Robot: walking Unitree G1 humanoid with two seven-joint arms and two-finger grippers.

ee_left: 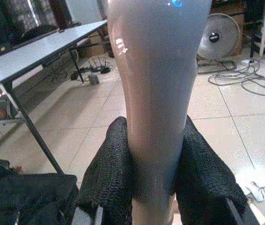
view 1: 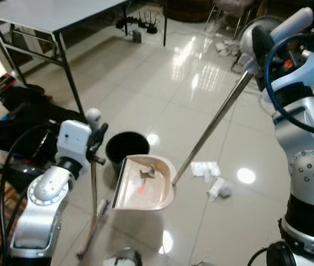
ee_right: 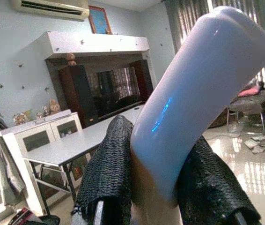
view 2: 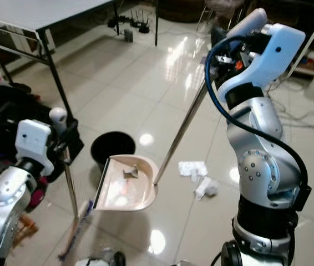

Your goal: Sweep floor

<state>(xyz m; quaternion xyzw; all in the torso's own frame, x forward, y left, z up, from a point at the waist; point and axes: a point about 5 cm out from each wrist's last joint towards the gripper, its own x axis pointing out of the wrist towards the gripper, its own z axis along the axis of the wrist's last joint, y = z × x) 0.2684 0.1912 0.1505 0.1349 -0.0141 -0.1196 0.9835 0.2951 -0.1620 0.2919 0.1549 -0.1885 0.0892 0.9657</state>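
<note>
A: Dustpan [view 1: 146, 185] is held above the floor [view 1: 146, 100] beside the black bin [view 1: 126, 148]; right gripper [ee_right: 153, 187] fingers clamped on its long handle [view 1: 212, 124]. Left gripper [ee_left: 153, 187] fingers clamped on the broom handle [view 1: 94, 183].

B: Keep the pan lip flat, I'd say, and sweep toward it. Count?

A: One dustpan, one broom, one bin, two paper wads [view 1: 209, 177] out past the pan.

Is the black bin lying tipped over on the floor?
No, the black bin stands upright on the tiles with its round opening facing up, right behind the dustpan.
</note>
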